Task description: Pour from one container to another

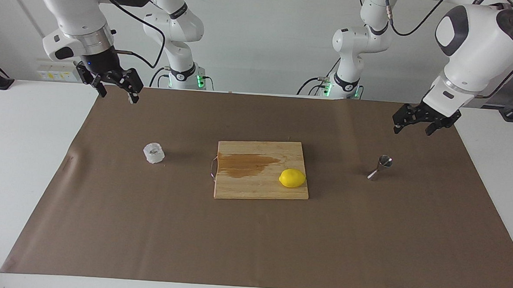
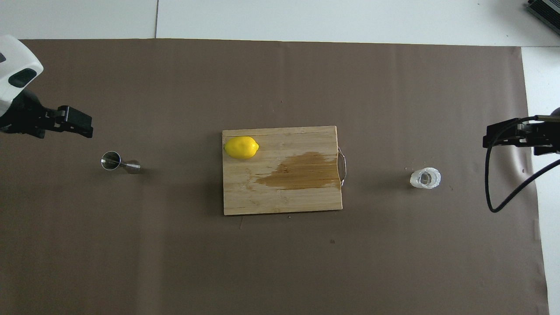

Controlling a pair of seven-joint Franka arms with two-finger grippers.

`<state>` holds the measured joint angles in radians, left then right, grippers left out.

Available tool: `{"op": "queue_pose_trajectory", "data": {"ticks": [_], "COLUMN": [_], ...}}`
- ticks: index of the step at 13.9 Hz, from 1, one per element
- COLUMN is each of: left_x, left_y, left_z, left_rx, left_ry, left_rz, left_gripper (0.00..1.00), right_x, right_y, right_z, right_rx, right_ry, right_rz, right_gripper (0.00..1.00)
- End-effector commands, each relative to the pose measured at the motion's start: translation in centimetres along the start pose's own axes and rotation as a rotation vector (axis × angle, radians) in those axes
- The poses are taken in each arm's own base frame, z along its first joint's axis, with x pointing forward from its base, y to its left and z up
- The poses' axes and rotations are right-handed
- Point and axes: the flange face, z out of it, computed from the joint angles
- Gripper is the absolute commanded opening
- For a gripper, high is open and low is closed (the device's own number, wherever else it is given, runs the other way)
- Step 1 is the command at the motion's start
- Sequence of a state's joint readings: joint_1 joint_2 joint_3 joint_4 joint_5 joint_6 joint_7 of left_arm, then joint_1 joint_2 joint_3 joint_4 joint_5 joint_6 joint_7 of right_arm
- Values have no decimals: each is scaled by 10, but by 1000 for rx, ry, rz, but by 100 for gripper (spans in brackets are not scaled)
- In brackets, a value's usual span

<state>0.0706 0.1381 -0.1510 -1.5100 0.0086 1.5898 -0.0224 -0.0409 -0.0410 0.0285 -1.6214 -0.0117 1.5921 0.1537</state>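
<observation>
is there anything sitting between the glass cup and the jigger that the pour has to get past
Yes. The cutting board lies on the table between the glass cup and the jigger, with the lemon on its corner toward the jigger. Both are low. Nothing visible stands between the open right gripper and the cup.

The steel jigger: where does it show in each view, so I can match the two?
Facing view: steel jigger at mid-height near the picture's right side, under the left gripper.
Overhead view: jigger at mid-height near the picture's left side.
Shared landmark: the wooden cutting board in the middle, lemon at its jigger-side end.
</observation>
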Motion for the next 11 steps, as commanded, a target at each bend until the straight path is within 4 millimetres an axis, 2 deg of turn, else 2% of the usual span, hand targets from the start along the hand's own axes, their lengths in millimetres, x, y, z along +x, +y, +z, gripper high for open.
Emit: {"op": "queue_pose_trajectory", "data": {"ticks": [1,2,3,5,6,7,9,11], "left_x": [19,17,8,-10,-17,-23,-34,-38], "left_y": [-34,-47,-61,-88,-90,-104,-119,-123], "left_z": [17,36,63,92,100,110,120,123], "left_rx": [7,-3,-4,-19,-41,-63,-168,-277], "left_ry": [29,2,-50,-71,-78,-79,-74,-97], "left_rz": [-38,-63,-86,-144,-160,-211,-328,-536], "left_gripper": [100,100,100,100,100,100,100,100], "right_x": [2,2,2,-1,-3,-4,-5,-5], "right_y": [-1,0,-2,-18,-18,-17,-16,-16], "right_z": [-5,-7,-12,-13,-9,-7,-7,-7], "right_rx": [-27,-38,-40,-43,-40,-41,-41,-41], "right_ry": [19,22,29,30,16,9,8,7], "right_rz": [-18,-21,-25,-52,-63,-63,-106,-115], "right_gripper": [100,100,100,100,100,100,100,100]}}
